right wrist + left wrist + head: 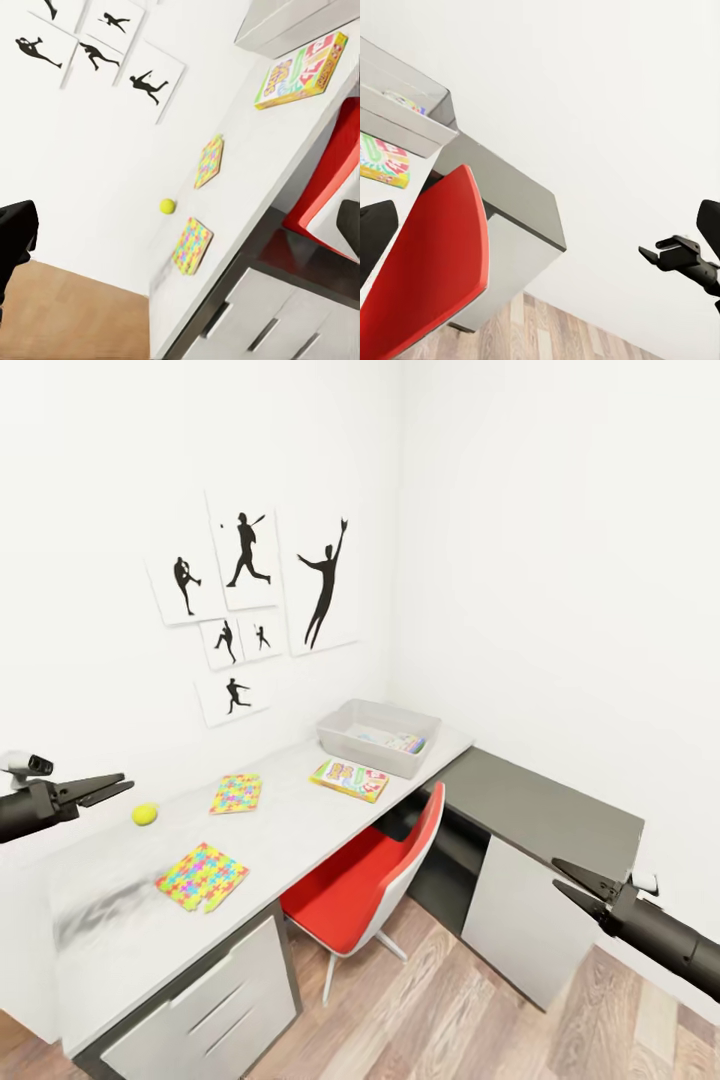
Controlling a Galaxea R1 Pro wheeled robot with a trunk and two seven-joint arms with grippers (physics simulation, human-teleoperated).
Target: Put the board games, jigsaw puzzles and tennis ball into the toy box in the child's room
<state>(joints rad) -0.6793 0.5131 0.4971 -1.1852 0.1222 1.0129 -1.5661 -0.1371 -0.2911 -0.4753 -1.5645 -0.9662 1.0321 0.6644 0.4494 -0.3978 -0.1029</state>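
On the white table (300,830) the grey toy box (345,735) stands at the far end with colourful flat board games (395,740) inside. The Skip-Bo board game (349,778) lies just in front of it. Two jigsaw puzzles (236,793) (202,875) lie flat nearer me, the tennis ball (145,814) to their left. My left gripper (126,781) hovers open left of the ball, holding nothing. Out over the floor, low at the right, my right gripper (554,872) is open and holds nothing. The bed is out of view.
A red chair (370,880) is pushed under the table's front edge. A lower dark-grey unit (545,810) with a white panel joins the table's far end. Drawers (215,1010) sit under the near end. Silhouette pictures (250,590) hang on the wall behind.
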